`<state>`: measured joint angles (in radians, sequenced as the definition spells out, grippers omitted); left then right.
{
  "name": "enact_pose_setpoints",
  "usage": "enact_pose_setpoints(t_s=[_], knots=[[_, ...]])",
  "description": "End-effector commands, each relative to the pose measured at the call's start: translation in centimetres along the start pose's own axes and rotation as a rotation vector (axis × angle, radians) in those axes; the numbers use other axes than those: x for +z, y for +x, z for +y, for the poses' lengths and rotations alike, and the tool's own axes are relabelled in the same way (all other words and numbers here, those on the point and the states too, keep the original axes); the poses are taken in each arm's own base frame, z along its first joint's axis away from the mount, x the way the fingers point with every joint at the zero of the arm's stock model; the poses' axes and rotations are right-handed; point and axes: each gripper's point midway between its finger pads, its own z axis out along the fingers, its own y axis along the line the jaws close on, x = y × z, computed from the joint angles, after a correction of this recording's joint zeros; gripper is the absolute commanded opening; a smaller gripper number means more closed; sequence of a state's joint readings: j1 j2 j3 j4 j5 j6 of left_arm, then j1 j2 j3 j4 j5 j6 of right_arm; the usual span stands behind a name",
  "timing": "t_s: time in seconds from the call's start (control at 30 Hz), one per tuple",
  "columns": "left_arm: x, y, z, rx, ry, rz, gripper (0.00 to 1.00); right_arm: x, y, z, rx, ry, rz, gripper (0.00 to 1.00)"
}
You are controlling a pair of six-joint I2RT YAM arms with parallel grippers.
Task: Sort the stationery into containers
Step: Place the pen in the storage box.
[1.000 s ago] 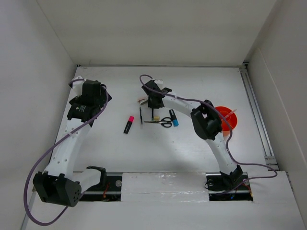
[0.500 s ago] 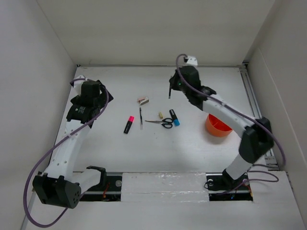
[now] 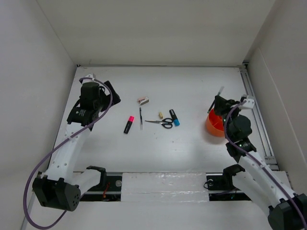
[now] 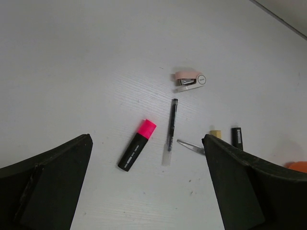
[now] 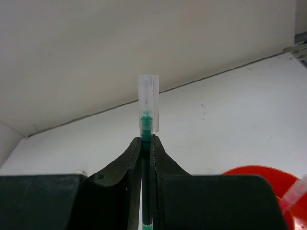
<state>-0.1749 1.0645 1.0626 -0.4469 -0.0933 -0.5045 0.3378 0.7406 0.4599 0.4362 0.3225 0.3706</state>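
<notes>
tbl [image 3: 192, 91] white | walls [image 3: 158, 28] white, 3 sides | orange cup [image 3: 213, 127] far R

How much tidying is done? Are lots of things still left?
Just started. One pinkish pen already leans in the orange cup. The right pincer is shut on a clear-capped pen by the cup. Six things lie on the table: pink-capped marker, thin pen, scissors, tan eraser, blue-capped marker, small pink stapler-like item.
</notes>
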Motion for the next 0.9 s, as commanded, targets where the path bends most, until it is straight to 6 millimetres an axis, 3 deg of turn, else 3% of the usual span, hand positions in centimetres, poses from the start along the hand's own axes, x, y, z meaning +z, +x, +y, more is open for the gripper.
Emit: enact_pose_setpoints(t_s=[0.0,0.33,0.4,0.57,0.7,0.87], knots=[[-0.8,-0.4,-2.0,0.034,0.124,-0.015,1.0,-1.2,-5.0,-0.2,0.005,-0.018,-0.223,0.0],[-0.5,0.8,-2.9,0.055,0.185,0.031,1.0,-1.1,-6.0,-4.8,-0.09,0.199,-0.276,0.0],[-0.6,0.7,-3.2,0.055,0.2,0.029,1.0,-0.7,-5.2,-5.3,-0.109,0.222,-0.254,0.0],[-0.5,1.1,-3.8,0.057,0.232,0.05,1.0,-1.7,-5.0,-8.7,-0.049,0.414,-0.293,0.0],[-0.3,1.3,-3.8,0.057,0.237,0.064,1.0,-2.2,-4.9,-9.5,-0.032,0.453,-0.305,0.0],[-0.1,1.7,-3.7,0.058,0.232,0.072,1.0,-1.7,-3.0,-11.4,-0.046,0.559,-0.255,0.0]])
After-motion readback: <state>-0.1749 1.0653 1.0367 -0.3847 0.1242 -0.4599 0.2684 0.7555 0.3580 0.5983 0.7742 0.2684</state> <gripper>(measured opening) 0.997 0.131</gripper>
